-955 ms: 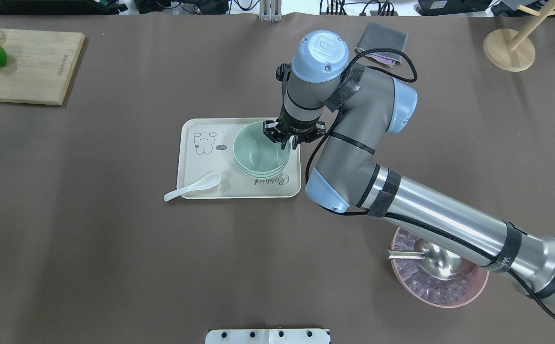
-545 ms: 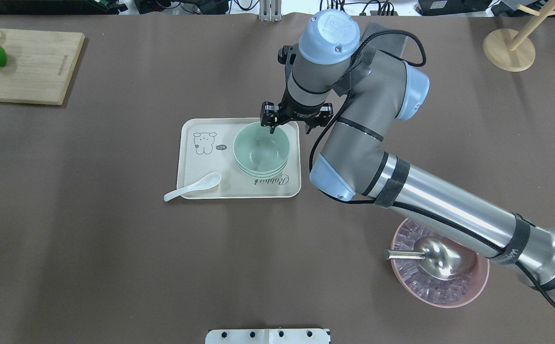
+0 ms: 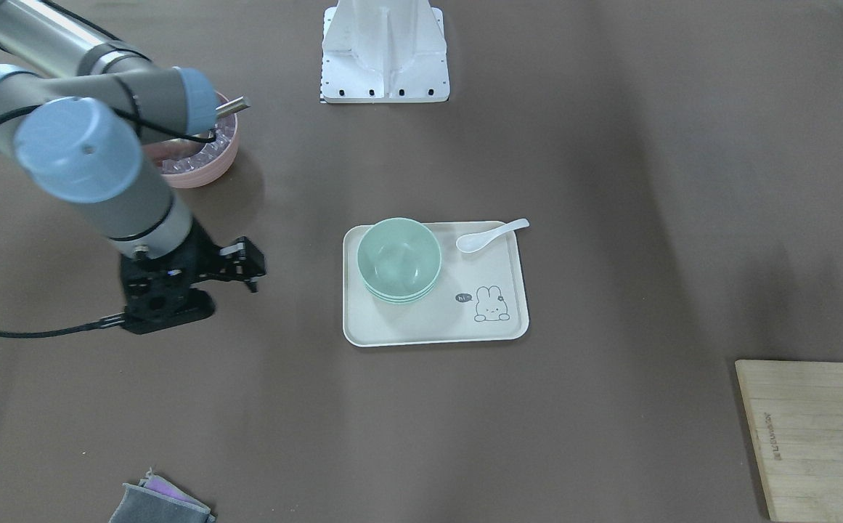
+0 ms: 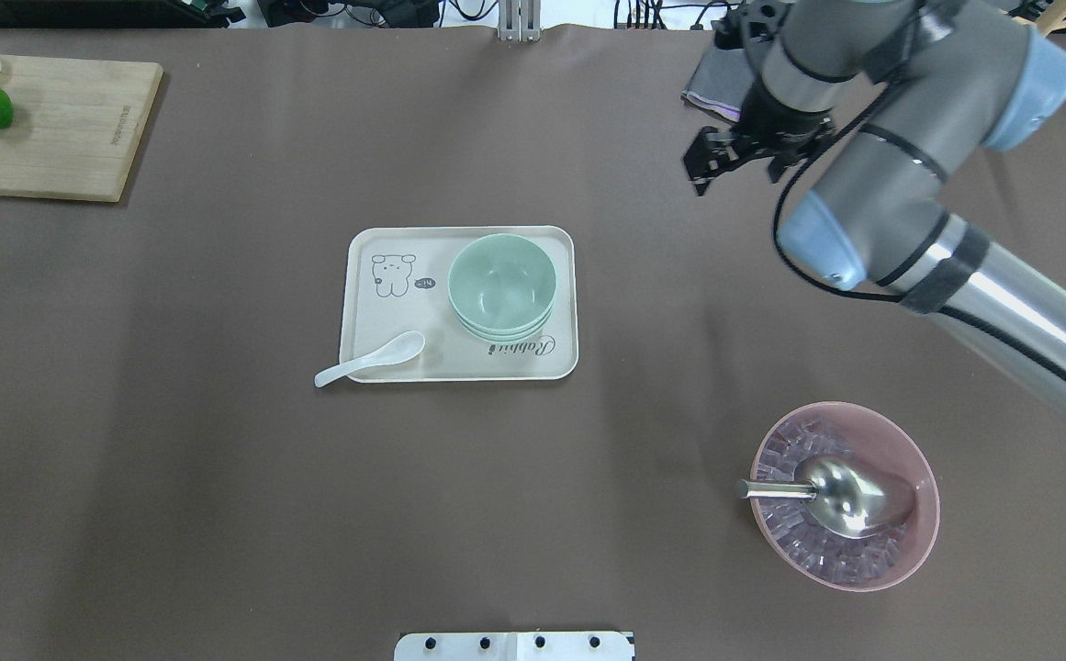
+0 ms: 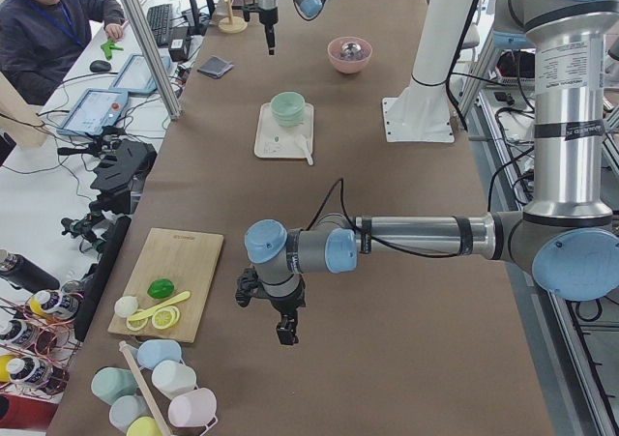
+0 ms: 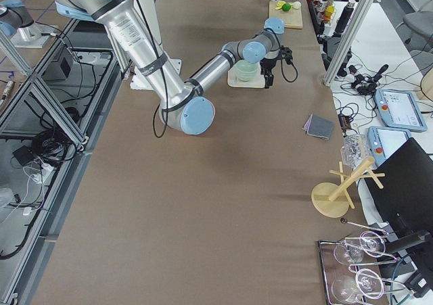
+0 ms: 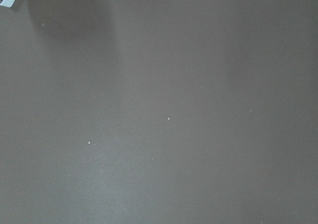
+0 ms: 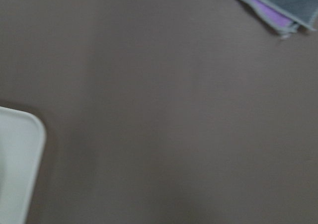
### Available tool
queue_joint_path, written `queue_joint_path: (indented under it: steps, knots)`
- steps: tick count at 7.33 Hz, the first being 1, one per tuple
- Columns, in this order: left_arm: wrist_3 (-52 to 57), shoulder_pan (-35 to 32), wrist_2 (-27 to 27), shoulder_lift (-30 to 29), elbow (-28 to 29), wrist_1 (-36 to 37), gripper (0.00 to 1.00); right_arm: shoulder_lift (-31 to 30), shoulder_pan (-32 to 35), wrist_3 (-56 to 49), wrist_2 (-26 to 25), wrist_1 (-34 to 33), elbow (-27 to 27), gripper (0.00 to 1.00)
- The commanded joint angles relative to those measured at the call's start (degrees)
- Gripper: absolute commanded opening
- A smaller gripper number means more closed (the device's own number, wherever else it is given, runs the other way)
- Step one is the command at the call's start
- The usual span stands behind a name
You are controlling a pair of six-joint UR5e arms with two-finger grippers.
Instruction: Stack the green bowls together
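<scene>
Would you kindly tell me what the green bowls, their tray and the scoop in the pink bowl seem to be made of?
The green bowls look like matte plastic or melamine: even pale colour, soft dull sheen. The tray seems similar matte plastic, perhaps bamboo fibre: cream, printed rabbit. The scoop is polished metal, given its mirror-like reflections.

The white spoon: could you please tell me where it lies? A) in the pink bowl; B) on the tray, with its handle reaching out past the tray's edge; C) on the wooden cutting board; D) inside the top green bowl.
B: the white spoon rests on the tray beside the stacked green bowls, apart from them, and its handle sticks out past the tray's corner over the table.
</scene>
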Motion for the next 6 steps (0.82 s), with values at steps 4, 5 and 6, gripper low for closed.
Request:
queue_joint_path:
  steps: [4,5,6]
  knots:
    - [0.53,-3.90,-1.56,-2.18,-0.66,3.83,0.99,-28.87,20.24,-29.12,-2.40,-2.79,-0.01,1.00]
    - [0.53,-3.90,-1.65,-2.36,-0.75,3.73,0.99,-30.15,25.41,-30.08,-2.31,-2.96,-0.37,1.00]
    - [0.53,-3.90,-1.56,-2.97,-1.18,3.65,0.99,-31.82,28.68,-31.48,-2.48,-3.49,0.06,1.00]
